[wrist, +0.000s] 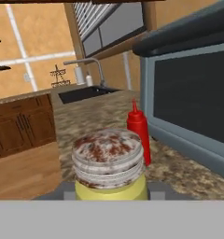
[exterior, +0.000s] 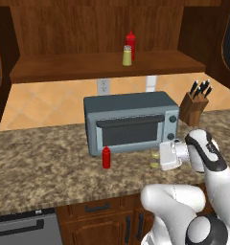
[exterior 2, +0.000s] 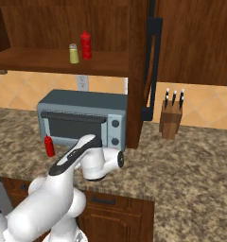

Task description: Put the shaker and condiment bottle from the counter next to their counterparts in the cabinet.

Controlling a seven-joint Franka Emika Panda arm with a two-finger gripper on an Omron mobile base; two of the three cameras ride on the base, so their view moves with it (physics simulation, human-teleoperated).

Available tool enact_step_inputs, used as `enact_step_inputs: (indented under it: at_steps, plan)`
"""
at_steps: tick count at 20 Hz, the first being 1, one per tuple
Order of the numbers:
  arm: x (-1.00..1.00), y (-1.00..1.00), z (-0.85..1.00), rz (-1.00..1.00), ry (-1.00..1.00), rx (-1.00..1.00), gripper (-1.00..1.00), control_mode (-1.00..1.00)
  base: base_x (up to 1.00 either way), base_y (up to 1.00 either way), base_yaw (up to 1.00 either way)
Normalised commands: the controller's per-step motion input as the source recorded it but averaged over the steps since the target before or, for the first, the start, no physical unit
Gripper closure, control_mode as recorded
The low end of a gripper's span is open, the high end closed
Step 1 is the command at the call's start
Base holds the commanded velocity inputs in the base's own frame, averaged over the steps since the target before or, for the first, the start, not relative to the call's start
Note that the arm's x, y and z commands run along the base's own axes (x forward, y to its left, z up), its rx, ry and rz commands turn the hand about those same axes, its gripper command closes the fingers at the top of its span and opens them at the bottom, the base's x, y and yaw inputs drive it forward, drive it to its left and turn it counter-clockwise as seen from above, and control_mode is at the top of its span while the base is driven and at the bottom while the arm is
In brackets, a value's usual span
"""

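White arm reaches low and level over the counter (exterior: 50, 162), its pincer (wrist: 111, 189) pinching the shaker (wrist: 109, 168).

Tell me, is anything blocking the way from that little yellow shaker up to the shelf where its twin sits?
Partly. The shaker sits on the counter before the toaster oven, which stands under the cabinet shelf. Lifted up past the oven's front, nothing visible blocks the path to the twin shaker.

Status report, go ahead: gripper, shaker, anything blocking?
Gripper shut on shaker, low over counter. Condiment bottle standing by toaster oven. Counterparts on cabinet shelf. No obstruction seen.
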Motion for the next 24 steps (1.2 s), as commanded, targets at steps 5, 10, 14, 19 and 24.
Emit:
enact_step_inputs:
  at_steps: [5, 10, 14, 19, 24]
  plan:
    - [-0.37, 0.18, 0.50, -0.14, 0.03, 0.12, 1.00, -1.00, 0.00, 0.00, 0.00]
    - [-0.31, 0.38, 0.43, -0.13, 0.02, 0.13, 1.00, -1.00, 0.00, 0.00, 0.00]
    - [-0.24, 0.50, 0.44, -0.07, 0.04, 0.09, 1.00, -1.00, 0.00, 0.00, 0.00]
    - [-0.20, 0.39, 0.51, -0.07, 0.00, 0.07, 1.00, -1.00, 0.00, 0.00, 0.00]
    - [-0.23, 0.10, 0.53, -0.13, 0.02, 0.00, 1.00, -1.00, 0.00, 0.00, 0.00]
